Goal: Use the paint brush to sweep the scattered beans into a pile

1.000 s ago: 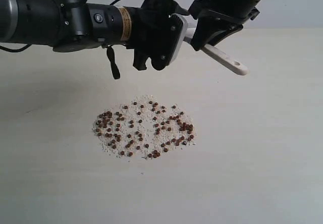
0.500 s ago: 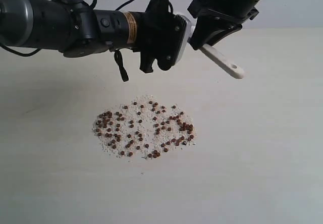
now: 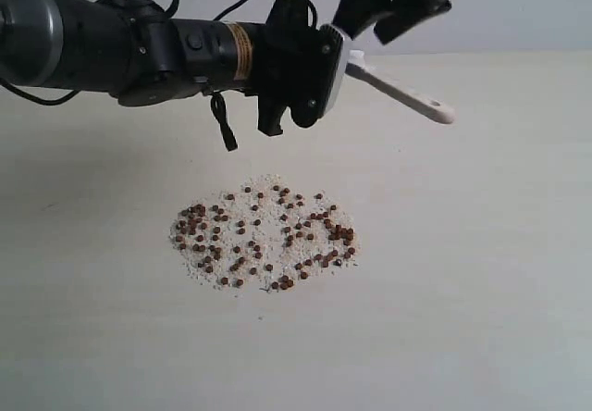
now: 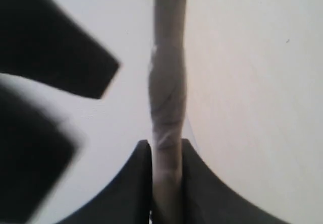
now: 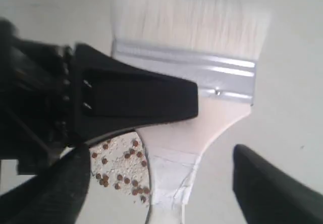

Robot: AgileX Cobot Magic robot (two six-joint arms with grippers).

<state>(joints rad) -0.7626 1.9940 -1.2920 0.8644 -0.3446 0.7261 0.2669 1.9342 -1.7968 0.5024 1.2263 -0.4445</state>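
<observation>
Left wrist view: my left gripper (image 4: 166, 156) pinches the paint brush (image 4: 168, 93) edge-on, ready for sweeping; my right gripper (image 3: 375, 18) stands wide, clear of it. The beans (image 3: 264, 235) lie scattered at seven o'clock from the brush.

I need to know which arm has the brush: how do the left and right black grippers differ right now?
The left gripper is shut on the wide, pale-bristled paint brush, pinching its wooden handle; the right gripper is open, jaws spread clear of it. The left gripper sits level with the brush; the right gripper is higher. Both are black, well above the reddish-brown beans.
</observation>
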